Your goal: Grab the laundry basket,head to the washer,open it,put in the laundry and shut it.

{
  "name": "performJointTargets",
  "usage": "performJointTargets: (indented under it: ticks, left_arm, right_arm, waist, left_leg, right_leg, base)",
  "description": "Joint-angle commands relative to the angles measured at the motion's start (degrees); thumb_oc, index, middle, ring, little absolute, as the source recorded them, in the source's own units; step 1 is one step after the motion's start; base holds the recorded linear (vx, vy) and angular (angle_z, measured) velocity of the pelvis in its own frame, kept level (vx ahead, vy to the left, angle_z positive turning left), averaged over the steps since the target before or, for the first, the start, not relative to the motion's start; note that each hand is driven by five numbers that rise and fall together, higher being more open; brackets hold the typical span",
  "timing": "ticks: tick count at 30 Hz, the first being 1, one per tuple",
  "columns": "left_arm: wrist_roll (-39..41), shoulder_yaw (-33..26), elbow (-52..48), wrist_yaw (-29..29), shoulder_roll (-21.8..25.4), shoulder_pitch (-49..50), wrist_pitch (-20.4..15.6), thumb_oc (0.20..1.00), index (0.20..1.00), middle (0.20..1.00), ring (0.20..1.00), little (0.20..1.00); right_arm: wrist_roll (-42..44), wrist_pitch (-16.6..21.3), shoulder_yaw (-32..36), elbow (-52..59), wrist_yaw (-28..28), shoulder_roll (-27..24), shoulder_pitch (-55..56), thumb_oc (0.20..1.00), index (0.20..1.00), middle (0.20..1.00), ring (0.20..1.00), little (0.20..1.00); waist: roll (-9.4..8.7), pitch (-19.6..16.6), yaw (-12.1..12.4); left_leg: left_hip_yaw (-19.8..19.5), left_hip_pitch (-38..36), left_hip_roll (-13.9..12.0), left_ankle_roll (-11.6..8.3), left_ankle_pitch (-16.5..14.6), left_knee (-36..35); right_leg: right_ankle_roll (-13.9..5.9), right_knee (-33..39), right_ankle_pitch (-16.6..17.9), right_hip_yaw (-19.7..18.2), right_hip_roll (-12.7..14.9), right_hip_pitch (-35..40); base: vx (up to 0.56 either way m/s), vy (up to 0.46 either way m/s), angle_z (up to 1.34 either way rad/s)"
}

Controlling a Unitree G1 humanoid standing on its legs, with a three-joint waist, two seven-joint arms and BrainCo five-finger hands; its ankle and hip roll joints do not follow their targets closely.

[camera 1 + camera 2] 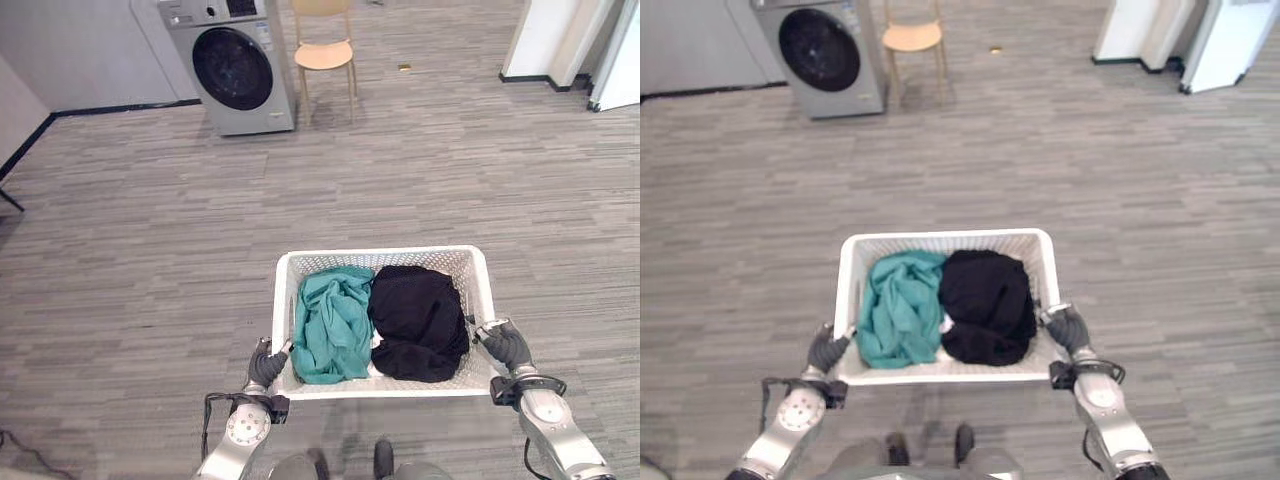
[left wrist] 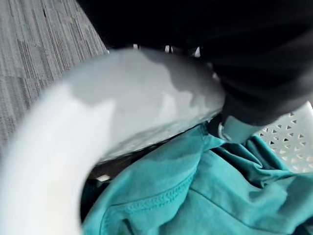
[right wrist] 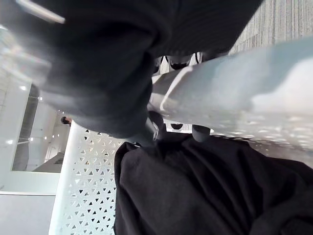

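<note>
Floor (image 1: pixel 450 170) of grey wood-look planks, the largest item we log, running bare from our basket up to the far wall.

Washer (image 1: pixel 232 62), silver with a dark round door that looks closed, standing against that wall well apart from us; we judge the walk to it is what remains first.

Chair (image 1: pixel 324 50), pale wood, just beside the washer.

Basket (image 1: pixel 385 257), white lattice plastic, carried level in front of us, presumably so nothing spills on the way.

Black garment (image 1: pixel 420 320), heaped against the basket's right wall.

Teal garment (image 1: pixel 332 322), against its left wall, touching the black one.

Left hand (image 1: pixel 266 364), fingers curled over the rim at the middle of the basket's left side.

Right hand (image 1: pixel 507 343), fingers hooked round the rim at the middle of the right side.
</note>
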State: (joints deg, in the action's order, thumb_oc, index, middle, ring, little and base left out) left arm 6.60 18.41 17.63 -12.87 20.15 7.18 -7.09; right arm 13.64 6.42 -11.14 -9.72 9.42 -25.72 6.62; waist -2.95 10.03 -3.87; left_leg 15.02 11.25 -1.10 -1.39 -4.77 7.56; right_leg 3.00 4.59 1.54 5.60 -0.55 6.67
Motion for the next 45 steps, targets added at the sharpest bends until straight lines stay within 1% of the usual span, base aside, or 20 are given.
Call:
performJointTargets:
  ticks: [1,6,7,8,10,11,14,16,19,20,23,25,27,28,30,32,34,38,40,45]
  left_arm:
    - [1.6,2.4,-7.8,4.8,-0.3,-2.0,-5.8,0.2,0.2,0.2,0.2,0.2]
    - [1.4,1.6,-8.4,5.0,-0.1,-1.4,-5.8,0.2,0.2,0.2,0.2,0.2]
    - [1.8,2.2,-8.3,5.1,0.3,-1.7,-5.9,0.2,0.2,0.2,0.2,0.2]
    - [1.7,2.7,-8.0,5.1,1.1,-2.5,-5.7,0.2,0.2,0.2,0.2,0.2]
    - [1.4,2.8,-7.7,4.7,1.7,-3.1,-5.6,0.2,0.2,0.2,0.2,0.2]
    - [1.7,2.9,-7.6,4.6,2.1,-3.2,-5.7,0.2,0.2,0.2,0.2,0.2]
    - [2.1,2.3,-7.6,4.8,1.9,-2.4,-5.6,0.2,0.2,0.2,0.2,0.2]
    - [1.8,1.7,-7.0,4.8,1.3,-2.8,-5.6,0.2,0.2,0.2,0.2,0.2]
    - [1.2,1.4,-6.3,4.8,0.6,-3.7,-6.3,0.2,0.2,0.2,0.2,0.2]
    - [1.2,1.5,-6.3,4.8,0.6,-3.6,-6.3,0.2,0.2,0.2,0.2,0.2]
    - [1.8,2.7,-5.1,5.0,-0.7,-4.1,-6.4,0.2,0.2,0.2,0.2,0.2]
    - [2.8,3.0,-5.5,5.7,-0.9,-4.0,-6.1,0.2,0.2,0.2,0.2,0.2]
    - [2.7,2.9,-5.7,6.0,-0.9,-3.5,-5.6,0.2,0.2,0.2,0.2,0.2]
    - [2.7,2.8,-5.7,5.9,-0.8,-3.3,-5.4,0.2,0.2,0.2,0.2,0.2]
    - [2.8,2.3,-5.9,5.7,-0.7,-2.0,-4.9,0.2,0.2,0.2,0.2,0.2]
    - [2.7,2.0,-6.6,5.6,-0.6,-1.4,-4.8,0.2,0.2,0.2,0.2,0.2]
    - [2.4,1.9,-6.6,6.2,-0.6,-0.7,-4.9,0.2,0.2,0.2,0.2,0.2]
    - [2.4,2.1,-6.9,6.1,0.0,-1.0,-5.2,0.2,0.2,0.2,0.2,0.2]
    - [2.3,2.2,-6.5,5.4,0.8,-1.9,-5.2,0.2,0.2,0.2,0.2,0.2]
    - [2.3,2.0,-5.8,4.7,1.2,-2.9,-5.3,0.2,0.2,0.2,0.2,0.2]
  right_arm:
    - [3.1,8.1,-1.7,7.2,-3.9,2.3,-3.0,0.2,0.2,0.2,0.2,0.2]
    - [2.7,8.1,-2.7,6.3,-4.4,2.9,-3.4,0.2,0.2,0.2,0.2,0.2]
    - [2.6,8.1,-3.8,6.3,-4.9,3.8,-3.5,0.2,0.2,0.2,0.2,0.2]
    - [2.3,7.9,-4.4,6.6,-5.4,4.1,-3.8,0.2,0.2,0.2,0.2,0.2]
    - [2.1,8.0,-4.8,6.6,-5.8,4.5,-4.1,0.2,0.2,0.2,0.2,0.2]
    - [1.3,7.5,-5.4,6.4,-6.1,5.0,-4.2,0.2,0.2,0.2,0.2,0.2]
    - [1.9,7.3,-5.1,6.1,-6.2,4.9,-4.3,0.2,0.2,0.2,0.2,0.2]
    - [2.4,7.1,-5.0,6.0,-6.0,4.9,-4.3,0.2,0.2,0.2,0.2,0.2]
    - [1.5,6.8,-4.3,6.9,-6.2,4.5,-3.1,0.2,0.2,0.2,0.2,0.2]
    - [1.5,6.8,-4.3,7.0,-6.2,4.5,-3.0,0.2,0.2,0.2,0.2,0.2]
    - [1.6,7.7,-3.4,6.4,-5.5,3.0,-2.5,0.2,0.2,0.2,0.2,0.2]
    - [2.0,7.4,-2.4,6.6,-5.1,1.8,-1.9,0.2,0.2,0.2,0.2,0.2]
    - [2.2,7.2,-1.3,6.7,-4.9,1.3,-1.0,0.2,0.2,0.2,0.2,0.2]
    - [2.4,7.1,-1.2,6.6,-4.9,1.3,-0.8,0.2,0.2,0.2,0.2,0.2]
    - [2.1,7.1,-1.6,5.6,-4.1,1.8,-0.5,0.2,0.2,0.2,0.2,0.2]
    - [1.6,7.0,-1.8,5.6,-3.8,2.0,-0.8,0.2,0.2,0.2,0.2,0.2]
    - [0.9,7.0,-1.9,5.6,-4.2,2.1,-0.9,0.2,0.2,0.2,0.2,0.2]
    - [0.5,7.0,-2.9,6.0,-4.7,3.0,-1.8,0.2,0.2,0.2,0.2,0.2]
    - [0.1,6.9,-4.0,5.8,-5.1,3.5,-3.1,0.2,0.2,0.2,0.2,0.2]
    - [-0.6,6.6,-5.2,5.7,-5.4,4.5,-4.2,0.2,0.2,0.2,0.2,0.2]
  waist:
    - [1.23,-1.2,2.5]
    - [1.08,-2.2,4.3]
    - [-1.01,-3.5,4.8]
    - [-2.67,-3.5,4.5]
    - [-2.73,-3.3,4.1]
    - [-1.14,-2.5,2.9]
    - [0.84,-1.6,0.8]
    - [0.52,-1.1,-0.4]
    - [0.42,-1.4,-1.6]
    - [0.47,-1.3,-1.7]
    - [0.6,-2.6,-1.9]
    - [-0.18,-2.5,-1.2]
    - [-0.72,-2.3,-0.2]
    - [-0.67,-2.0,0.2]
    - [0.22,-0.5,2.2]
    - [0.47,0.0,2.9]
    - [1.37,-1.2,2.9]
    - [0.26,-2.8,3.6]
    - [-0.53,-3.1,3.7]
    - [0.53,-2.9,2.9]
  left_leg:
    - [-1.6,0.1,-0.7,-2.37,8.3,-7.1]
    - [-1.9,1.2,-1.2,-1.85,11.1,-9.8]
    - [-1.4,1.5,-0.4,-0.42,9.7,-4.7]
    - [-0.7,-0.2,0.8,1.57,6.5,-2.8]
    - [-0.1,-2.5,1.0,2.82,4.2,-2.6]
    - [-0.3,-8.9,1.6,3.63,1.8,-4.8]
    - [-1.3,-15.2,1.2,2.58,-1.2,-6.4]
    - [-2.6,-18.8,1.8,1.33,-3.4,-6.9]
    - [-4.7,-23.7,1.5,0.03,-7.7,-5.9]
    - [-4.8,-23.8,1.5,0.03,-7.8,-5.8]
    - [-5.3,-20.6,-3.1,-4.41,2.3,8.9]
    - [-2.1,-15.2,-4.3,-3.34,1.7,10.9]
    - [0.3,-10.2,-4.2,-2.29,-0.1,5.6]
    - [0.6,-8.7,-4.4,-2.47,1.2,3.3]
    - [-1.0,-2.9,-5.1,-4.03,8.9,-6.3]
    - [-1.7,-1.8,-4.9,-4.28,10.1,-8.2]
    - [-1.4,-3.9,-5.2,-3.84,10.5,-9.4]
    - [-1.4,-4.4,-3.2,-1.63,6.8,-4.4]
    - [-1.3,-6.3,-1.3,0.92,3.3,-2.6]
    - [-1.1,-11.2,-0.2,2.17,0.9,-4.8]
  right_leg:
    - [-6.58,-6.3,-10.5,-0.3,0.9,0.4]
    - [-6.54,-8.3,-14.5,-3.1,-0.9,5.2]
    - [-8.3,-13.4,-13.5,-4.1,0.6,5.8]
    - [-11.7,-24.6,-7.2,-4.4,1.8,2.2]
    - [-14.96,-32.6,-0.6,-4.1,2.2,-3.1]
    - [-13.54,-33.2,-1.6,0.0,4.3,-9.5]
    - [-11.0,-22.8,-6.1,5.3,5.0,-16.9]
    - [-11.76,-11.2,-3.6,5.4,5.5,-19.6]
    - [-12.57,-7.3,-0.6,4.5,7.1,-20.8]
    - [-12.58,-7.3,-0.7,4.6,7.1,-20.6]
    - [-9.21,-7.5,0.5,5.1,5.4,-15.1]
    - [-8.32,-5.5,-1.9,6.1,5.8,-10.4]
    - [-8.26,-5.3,-4.4,6.9,6.0,-7.4]
    - [-8.09,-5.4,-5.2,6.9,5.6,-6.5]
    - [-7.5,-6.1,-8.6,5.8,3.0,-2.4]
    - [-7.25,-7.4,-10.2,4.7,2.7,-0.9]
    - [-7.54,-8.0,-12.1,4.0,2.1,1.2]
    - [-9.05,-12.0,-12.9,1.3,4.6,2.7]
    - [-10.92,-22.4,-9.8,-0.6,6.0,-1.3]
    - [-11.58,-25.6,-7.2,0.3,5.4,-9.9]
  base:
    - [0.45,-0.043,-0.29]
    - [0.64,0.026,-0.53]
    - [0.87,0.12,-0.42]
    - [0.98,0.136,-0.02]
    - [0.6,0.087,-0.27]
    - [0.72,0.097,0.03]
    - [0.78,-0.047,0.0]
    - [0.62,-0.186,0.48]
    - [0.58,-0.247,0.63]
    - [0.47,-0.283,0.88]
    - [0.56,-0.418,0.67]
    - [0.49,-0.217,-0.25]
    - [0.45,-0.096,-0.02]
    - [0.32,-0.044,-0.03]
    - [0.54,-0.029,-0.48]
    - [0.46,0.063,-0.77]
    - [0.48,0.152,-0.57]
    - [0.41,0.165,-0.16]
    - [0.23,0.124,-0.17]
    - [0.21,0.051,0.06]
